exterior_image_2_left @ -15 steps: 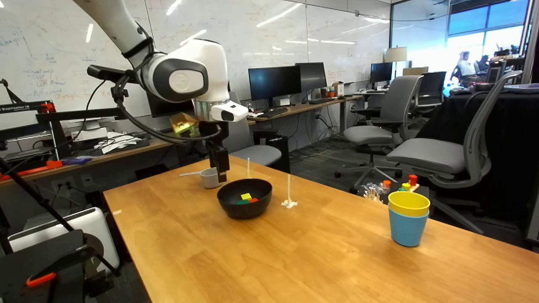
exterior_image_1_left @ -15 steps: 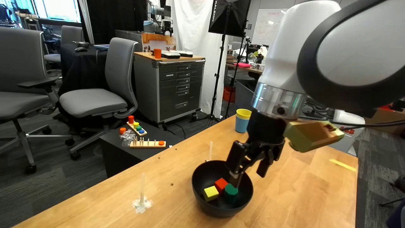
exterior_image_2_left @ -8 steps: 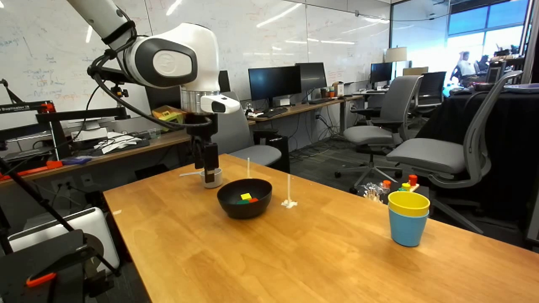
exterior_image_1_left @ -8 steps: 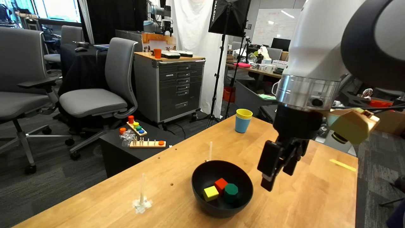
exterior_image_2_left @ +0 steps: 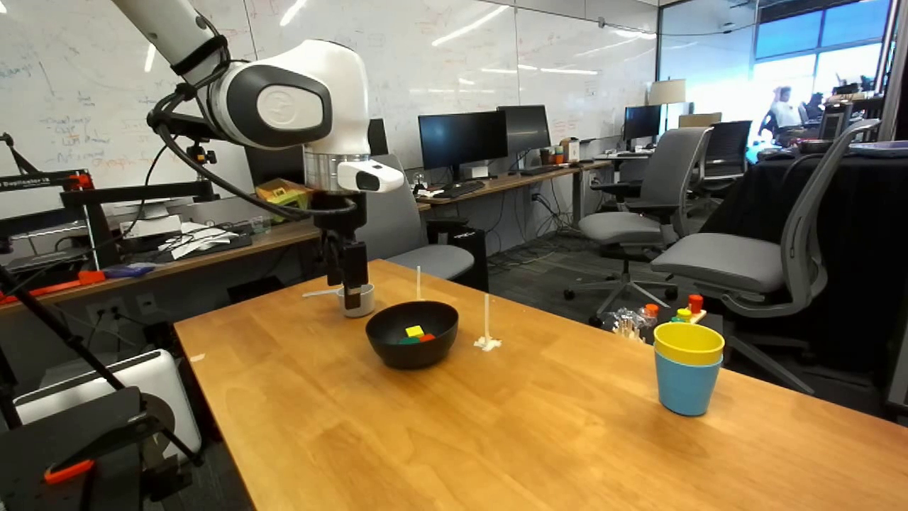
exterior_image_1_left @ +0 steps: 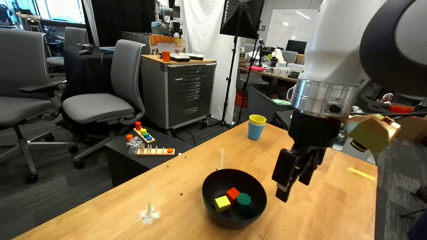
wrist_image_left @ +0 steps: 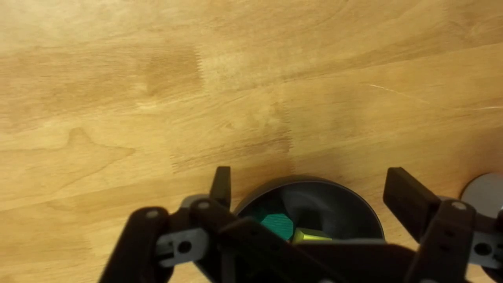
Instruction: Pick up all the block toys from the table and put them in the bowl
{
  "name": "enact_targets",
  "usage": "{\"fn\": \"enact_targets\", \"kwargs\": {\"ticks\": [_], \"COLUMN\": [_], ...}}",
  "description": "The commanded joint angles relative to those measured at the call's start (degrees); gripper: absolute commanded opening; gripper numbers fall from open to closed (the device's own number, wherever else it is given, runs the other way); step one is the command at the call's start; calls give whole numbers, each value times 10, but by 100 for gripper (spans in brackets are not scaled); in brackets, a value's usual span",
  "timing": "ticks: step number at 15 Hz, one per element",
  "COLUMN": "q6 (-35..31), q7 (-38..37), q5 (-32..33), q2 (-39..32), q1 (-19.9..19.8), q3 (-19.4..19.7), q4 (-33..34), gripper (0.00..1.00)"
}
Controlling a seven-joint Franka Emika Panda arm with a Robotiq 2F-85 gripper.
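Observation:
The black bowl (exterior_image_1_left: 230, 221) stands on the wooden table (exterior_image_1_left: 330, 216); it also shows in an exterior view (exterior_image_2_left: 411, 358) and the wrist view (wrist_image_left: 346, 212). Inside it lie the yellow block (exterior_image_1_left: 222, 203), the red block (exterior_image_1_left: 233, 193) and the green block (exterior_image_1_left: 244, 202). In the wrist view the green block (wrist_image_left: 278, 225) and yellow block (wrist_image_left: 310, 235) show; the red one is hidden behind the gripper. My gripper (exterior_image_1_left: 294, 188) is beside the bowl, above the table. In the wrist view its fingers (wrist_image_left: 308, 186) are wide apart with nothing between them.
Stacked yellow-and-blue cups (exterior_image_1_left: 256, 132) stand on the table. Two thin upright pegs (exterior_image_1_left: 150, 198) (exterior_image_1_left: 222, 160) stand along its edge. A white measuring cup (exterior_image_2_left: 367, 304) is behind my gripper. A pale round thing (wrist_image_left: 485, 194) shows at the wrist view's right edge.
One second ago a finger was over the bowl near the green block. My open gripper has since moved up and sideways out of the bowl, then nearly stopped. Bowl and blocks have not moved.

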State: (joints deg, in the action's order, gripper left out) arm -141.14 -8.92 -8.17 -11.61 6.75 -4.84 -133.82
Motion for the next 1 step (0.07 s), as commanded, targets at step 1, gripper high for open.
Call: {"fn": "enact_targets", "kwargs": {"ticks": [1], "q6": [1], "q7": [0], "q5": [1], "q2": [0], "q1": [-2], "q3": [-2], "q4": [1], "gripper": [100]}}
